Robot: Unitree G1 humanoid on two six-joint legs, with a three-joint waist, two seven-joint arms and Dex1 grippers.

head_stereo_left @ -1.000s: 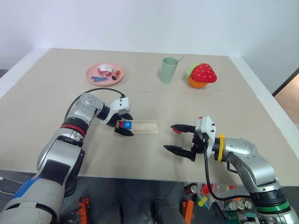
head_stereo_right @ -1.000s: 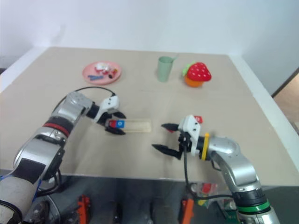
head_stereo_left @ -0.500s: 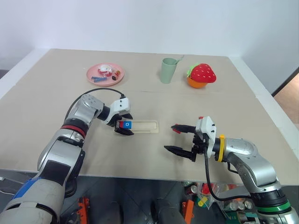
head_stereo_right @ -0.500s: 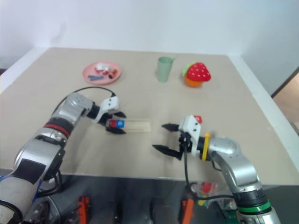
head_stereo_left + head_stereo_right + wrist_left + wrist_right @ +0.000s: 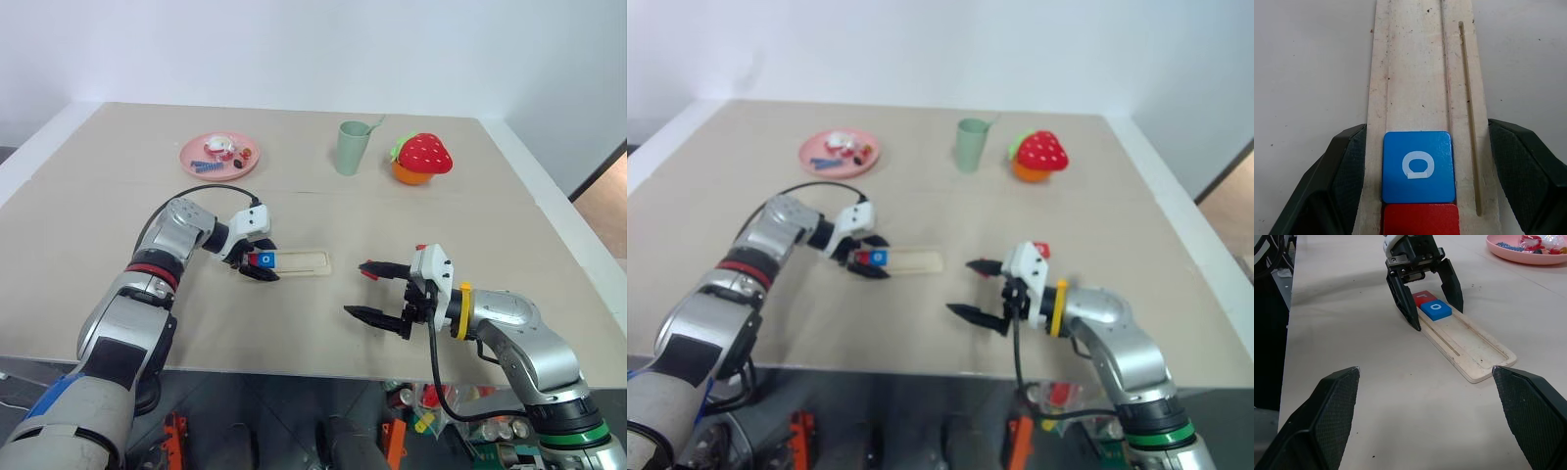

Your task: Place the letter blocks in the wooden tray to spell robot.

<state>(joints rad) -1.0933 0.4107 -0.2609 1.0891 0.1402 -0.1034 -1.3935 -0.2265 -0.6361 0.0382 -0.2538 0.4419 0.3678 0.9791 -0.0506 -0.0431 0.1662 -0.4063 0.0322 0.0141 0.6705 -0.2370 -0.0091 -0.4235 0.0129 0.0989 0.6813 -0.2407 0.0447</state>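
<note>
The wooden tray [image 5: 299,262] lies on the table in front of me, a long pale strip. In its left end lie two letter blocks side by side: a red one [image 5: 1422,296] at the very end and a blue "o" [image 5: 1418,166] next to it. My left gripper [image 5: 263,261] straddles that end, one finger [image 5: 1347,171] along each long side of the tray, close to its edges; neither touches the blue block. My right gripper [image 5: 355,289] hovers wide open to the right of the tray, holding nothing. A small red piece [image 5: 421,248] shows just behind it.
A round pink plate [image 5: 220,156] with small pieces sits at the far left. A green cup [image 5: 352,147] and a strawberry-shaped toy [image 5: 422,158] stand at the far middle. The table's front edge runs just below both arms.
The left gripper's fingers have drawn in toward the tray's sides. Neither arm has moved, and the blocks lie where they were.
</note>
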